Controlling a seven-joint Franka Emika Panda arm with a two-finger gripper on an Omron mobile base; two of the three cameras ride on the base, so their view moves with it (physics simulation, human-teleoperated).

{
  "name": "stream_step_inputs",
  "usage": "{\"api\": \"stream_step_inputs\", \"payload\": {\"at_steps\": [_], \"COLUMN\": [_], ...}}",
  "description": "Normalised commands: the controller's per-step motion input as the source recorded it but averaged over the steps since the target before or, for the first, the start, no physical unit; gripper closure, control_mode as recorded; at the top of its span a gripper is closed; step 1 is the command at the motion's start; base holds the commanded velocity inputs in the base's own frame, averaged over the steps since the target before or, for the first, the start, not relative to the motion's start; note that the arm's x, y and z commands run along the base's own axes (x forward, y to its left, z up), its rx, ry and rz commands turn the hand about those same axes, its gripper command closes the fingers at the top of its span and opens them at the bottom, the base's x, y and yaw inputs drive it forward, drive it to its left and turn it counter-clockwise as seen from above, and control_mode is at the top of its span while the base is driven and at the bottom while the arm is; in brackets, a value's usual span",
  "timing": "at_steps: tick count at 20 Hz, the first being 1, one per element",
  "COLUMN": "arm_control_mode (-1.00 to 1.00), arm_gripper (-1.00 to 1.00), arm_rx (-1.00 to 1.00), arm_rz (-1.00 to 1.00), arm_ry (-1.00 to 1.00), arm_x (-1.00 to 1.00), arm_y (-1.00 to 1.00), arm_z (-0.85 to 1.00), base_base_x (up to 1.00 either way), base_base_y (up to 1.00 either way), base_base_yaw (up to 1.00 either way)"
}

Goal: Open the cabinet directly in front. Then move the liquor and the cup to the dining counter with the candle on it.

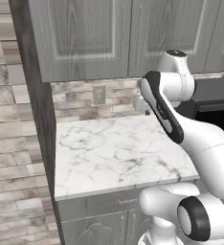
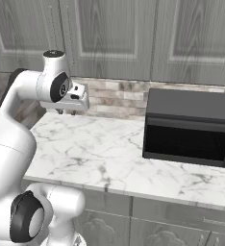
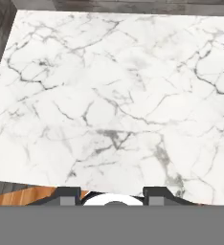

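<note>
The grey wood-grain cabinet (image 1: 128, 33) (image 2: 109, 33) hangs on the wall straight ahead, and its raised-panel doors are closed. My gripper (image 1: 143, 111) (image 2: 68, 111) hovers below it, pointing down over the left part of a marble worktop. In the hand view its two dark fingertips (image 3: 71, 194) stand apart at the bottom edge with nothing between them, so the gripper (image 3: 113, 194) is open. The liquor and the cup are hidden. The dining counter and the candle are out of view.
A marble counter (image 1: 109, 158) (image 2: 114, 149) with a brick backsplash lies under the gripper. A black microwave (image 2: 189, 127) (image 1: 214, 103) sits on its right side. A wall outlet (image 1: 99, 94) is on the backsplash. A tall grey side panel (image 1: 35, 105) bounds the counter on the left.
</note>
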Motion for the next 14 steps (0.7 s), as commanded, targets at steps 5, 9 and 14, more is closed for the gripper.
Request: {"api": "stream_step_inputs", "payload": {"at_steps": [5,9,14], "arm_control_mode": [-1.0,-1.0,-1.0], "arm_gripper": [-1.0,-1.0,-1.0], "arm_rx": [0.0,0.0,0.0], "arm_rz": [0.0,0.0,0.0], "arm_ry": [0.0,-0.06,-0.34], "arm_x": [-0.05,-0.06,-0.31], "arm_y": [0.0,0.02,0.0], "arm_z": [0.0,0.0,0.28], "base_base_x": [0.0,0.0,0.0], "base_base_y": [0.0,0.0,0.0], "base_base_yaw": [0.0,0.0,0.0]}}
